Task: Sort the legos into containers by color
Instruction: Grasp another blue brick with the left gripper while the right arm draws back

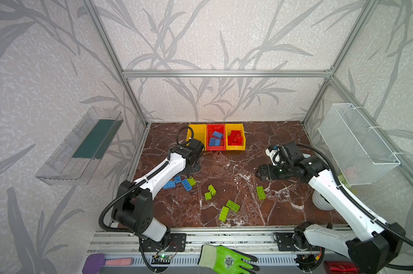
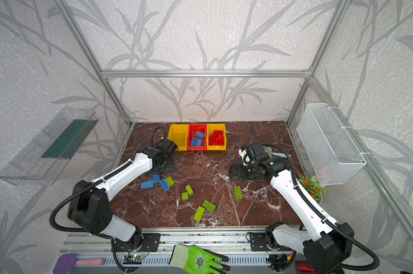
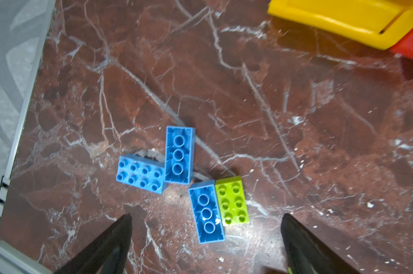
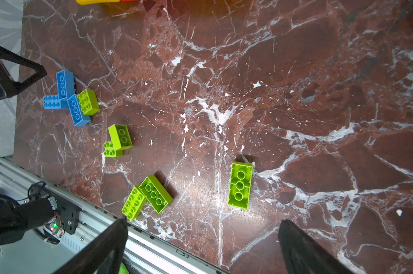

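Note:
Three joined containers stand at the back: an empty yellow bin, a red bin holding blue legos, and a yellow bin holding red legos. Three blue legos and one lime lego lie clustered on the marble. My left gripper moves open above the table near that cluster, its fingers not yet astride any lego. Several lime legos lie scattered mid-table. My right gripper hangs open and empty, above the table at the right.
A white mesh basket hangs on the right wall and a clear tray on the left wall. A small flower pot stands under the right arm. A green glove lies past the front rail.

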{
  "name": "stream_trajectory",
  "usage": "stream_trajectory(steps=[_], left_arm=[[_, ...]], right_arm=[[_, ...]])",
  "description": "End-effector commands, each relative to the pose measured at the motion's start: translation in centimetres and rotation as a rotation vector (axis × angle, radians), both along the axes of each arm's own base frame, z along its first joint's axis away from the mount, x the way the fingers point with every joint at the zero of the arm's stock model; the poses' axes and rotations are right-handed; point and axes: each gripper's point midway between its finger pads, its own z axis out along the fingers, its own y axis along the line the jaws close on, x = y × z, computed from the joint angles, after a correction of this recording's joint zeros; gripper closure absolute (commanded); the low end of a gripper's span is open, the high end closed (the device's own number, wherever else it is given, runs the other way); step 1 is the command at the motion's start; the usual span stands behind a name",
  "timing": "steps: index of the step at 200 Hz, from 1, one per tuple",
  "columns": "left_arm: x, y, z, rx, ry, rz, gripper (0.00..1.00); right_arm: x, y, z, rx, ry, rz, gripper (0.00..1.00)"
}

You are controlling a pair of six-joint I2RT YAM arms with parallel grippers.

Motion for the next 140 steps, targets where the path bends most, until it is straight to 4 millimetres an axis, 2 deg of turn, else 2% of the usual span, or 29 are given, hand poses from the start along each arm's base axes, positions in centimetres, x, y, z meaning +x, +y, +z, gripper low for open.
stream_trajectory(steps=[1,41,65,92,140], left_arm=[[-0.2,1.5,0.4,0.011,-0.065,0.066,0.03],[-0.4,3.0,-1.3,-0.003,-0.045,0.052,0.03],[0.1,3.7,-2.5,-0.041,-0.033,0.052,0.05],[0.9,4.1,-3.6,-0.061,-0.001,0.043,0.07],[1.9,3.7,-6.0,-0.081,0.054,0.014,0.13]], right_arm=[[-1.8,-0.1,-0.4,0.003,0.028,0.024,0.01],[-3.4,-0.3,-0.5,0.016,0.022,0.010,0.01],[-3.8,-0.6,-0.5,0.020,0.018,-0.013,0.01],[-3.9,-0.8,-0.4,0.017,0.011,-0.034,0.01],[-3.4,-0.7,0.0,0.005,0.007,-0.058,0.00]])
